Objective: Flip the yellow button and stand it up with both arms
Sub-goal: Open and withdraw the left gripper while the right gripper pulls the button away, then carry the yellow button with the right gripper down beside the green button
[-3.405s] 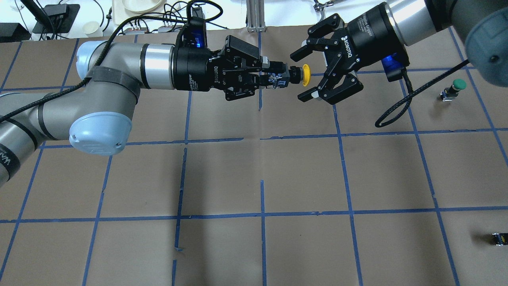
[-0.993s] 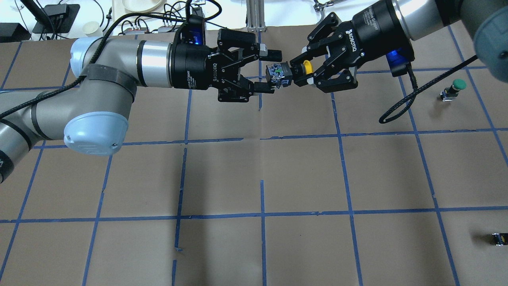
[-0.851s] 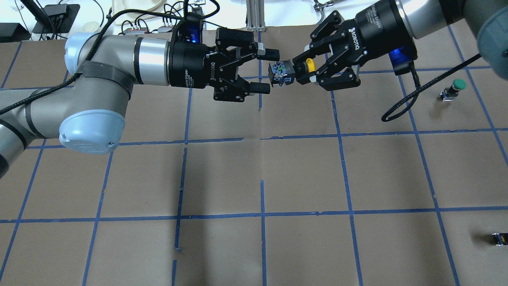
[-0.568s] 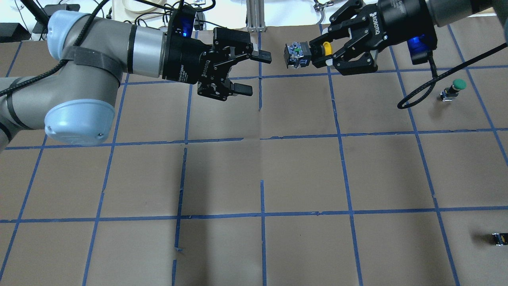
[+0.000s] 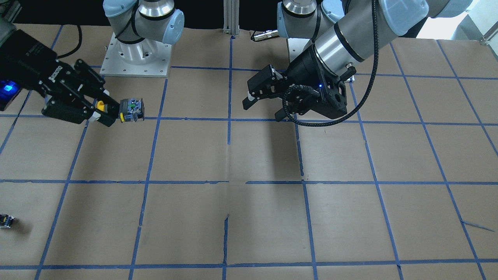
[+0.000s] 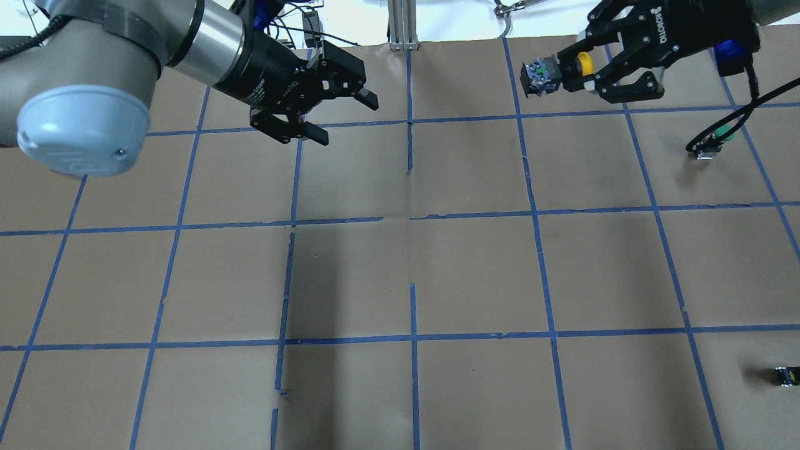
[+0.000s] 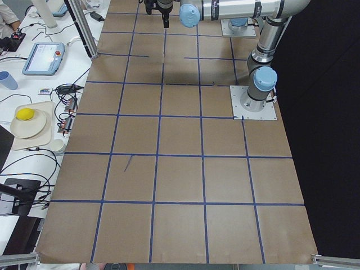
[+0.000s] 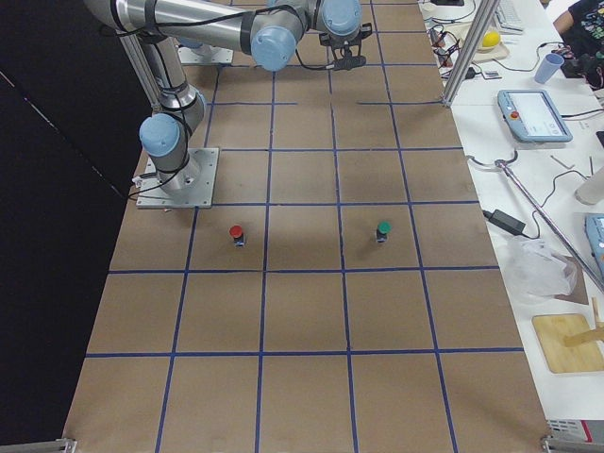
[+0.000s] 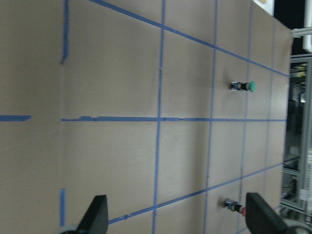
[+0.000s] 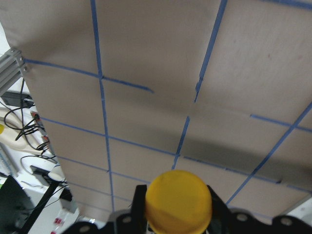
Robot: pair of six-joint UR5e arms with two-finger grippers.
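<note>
The yellow button (image 6: 584, 62) is held sideways in the air, its black base (image 6: 540, 70) pointing toward the table's middle. My right gripper (image 6: 565, 70) is shut on the button behind the yellow cap, at the far right of the table. In the front-facing view the right gripper (image 5: 111, 112) holds the button (image 5: 130, 109) above the paper. The cap (image 10: 179, 200) fills the bottom of the right wrist view. My left gripper (image 6: 344, 119) is open and empty just left of the middle, well apart from the button; it also shows in the front-facing view (image 5: 261, 110). Its fingers (image 9: 97, 219) stand wide apart.
A green-capped button (image 8: 382, 229) and a red-capped button (image 8: 236, 233) stand on the right half of the table. The red-capped one is near the front right edge. The right arm's cable (image 6: 719, 134) hangs over the green button. Brown paper with blue tape lines (image 6: 412, 281) covers the table.
The left gripper let go of the button once the right gripper shut on its cap end. The arms then drew apart: the right carried the button right and farther away, the left withdrew left.
</note>
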